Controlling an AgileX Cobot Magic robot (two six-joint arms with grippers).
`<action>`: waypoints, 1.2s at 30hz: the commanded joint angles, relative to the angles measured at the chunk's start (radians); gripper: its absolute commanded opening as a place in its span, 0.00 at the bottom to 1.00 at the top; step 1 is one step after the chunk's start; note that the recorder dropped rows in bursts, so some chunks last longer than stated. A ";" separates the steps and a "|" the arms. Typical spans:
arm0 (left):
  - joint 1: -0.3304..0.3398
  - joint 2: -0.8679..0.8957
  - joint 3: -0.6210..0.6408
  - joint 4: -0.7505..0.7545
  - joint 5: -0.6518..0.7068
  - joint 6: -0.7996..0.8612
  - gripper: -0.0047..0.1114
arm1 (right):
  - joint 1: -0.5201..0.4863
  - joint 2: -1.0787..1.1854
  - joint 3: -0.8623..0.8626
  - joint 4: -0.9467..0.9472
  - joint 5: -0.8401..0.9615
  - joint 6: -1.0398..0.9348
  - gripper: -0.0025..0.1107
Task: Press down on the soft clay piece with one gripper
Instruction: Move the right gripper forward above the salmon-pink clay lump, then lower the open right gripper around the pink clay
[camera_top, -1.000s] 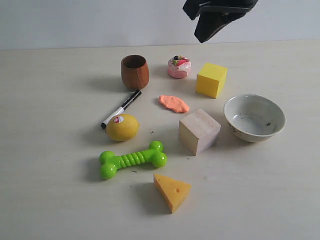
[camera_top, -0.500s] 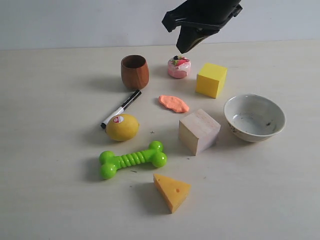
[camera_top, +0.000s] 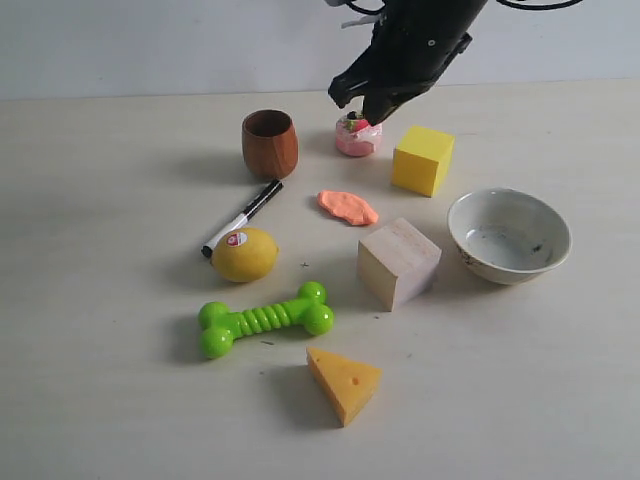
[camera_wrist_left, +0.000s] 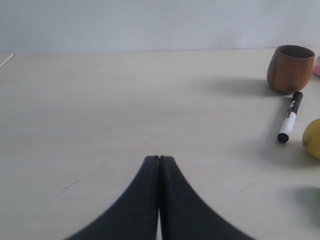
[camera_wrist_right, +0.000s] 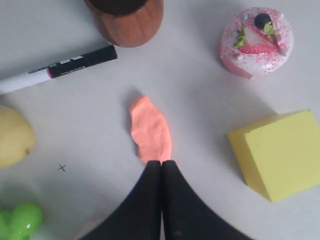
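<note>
The soft clay piece (camera_top: 348, 206) is a flat salmon-orange blob lying on the table between the black marker and the wooden cube. In the right wrist view the soft clay piece (camera_wrist_right: 149, 129) lies just ahead of my right gripper (camera_wrist_right: 161, 163), whose jaws are shut with nothing between them. In the exterior view my right gripper (camera_top: 362, 108) hangs in the air above the table, in front of the pink cake toy. My left gripper (camera_wrist_left: 159, 158) is shut and empty over bare table, far from the clay.
Around the clay stand a wooden cup (camera_top: 270, 143), a pink cake toy (camera_top: 358, 137), a yellow cube (camera_top: 422, 159), a wooden cube (camera_top: 398, 262) and a white bowl (camera_top: 509, 235). A marker (camera_top: 242, 217), lemon (camera_top: 244, 254), green bone toy (camera_top: 265, 319) and cheese wedge (camera_top: 343, 383) lie nearer the front.
My right arm has come down and to the left from the top edge, and now hangs lower over the cake toy. The objects on the table have not moved.
</note>
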 joint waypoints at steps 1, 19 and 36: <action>-0.004 -0.006 0.000 -0.002 -0.007 -0.001 0.04 | 0.002 0.070 -0.076 -0.023 0.040 0.012 0.02; -0.004 -0.006 0.000 -0.002 -0.007 -0.001 0.04 | 0.002 0.347 -0.251 -0.037 0.107 0.066 0.02; -0.004 -0.006 0.000 -0.002 -0.007 -0.001 0.04 | 0.002 0.347 -0.251 0.061 0.114 -0.073 0.02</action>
